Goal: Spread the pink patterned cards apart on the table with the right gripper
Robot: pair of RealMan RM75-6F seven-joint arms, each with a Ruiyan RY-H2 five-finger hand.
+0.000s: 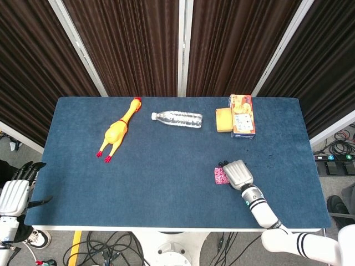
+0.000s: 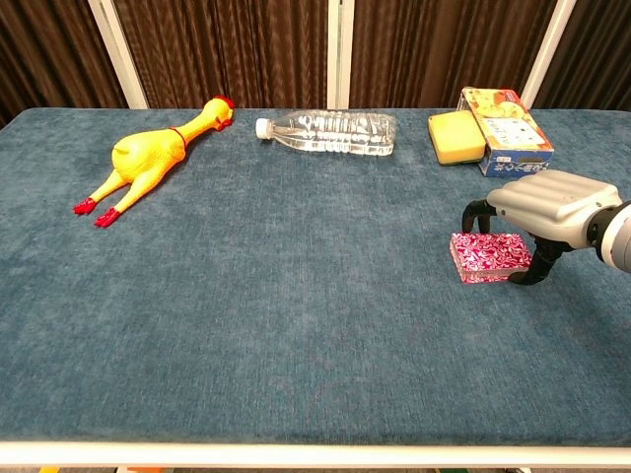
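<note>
Right of the table's (image 2: pixel 296 325) middle, the right hand (image 2: pixel 540 209) arches over the still-stacked pink cards (image 2: pixel 490 255), fingers curled down around the deck but gripping nothing. To fan them well, it should probably press lightly on top and sweep sideways. Far back lie a rubber chicken (image 2: pixel 148 158), bottle (image 2: pixel 330 131), sponge (image 2: pixel 455 136) and box (image 2: pixel 503 128).

Bright even overhead light, soft faint shadows, sharp focus, no glare

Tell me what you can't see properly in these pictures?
- Pink cards: head view, the right hand covers part of the stack; chest view can't settle whether its fingers touch it.
- Number of cards: too small in both views.
- Left hand: head view only, at the picture's left edge, off the table.
- Box print: too small to read.
</note>
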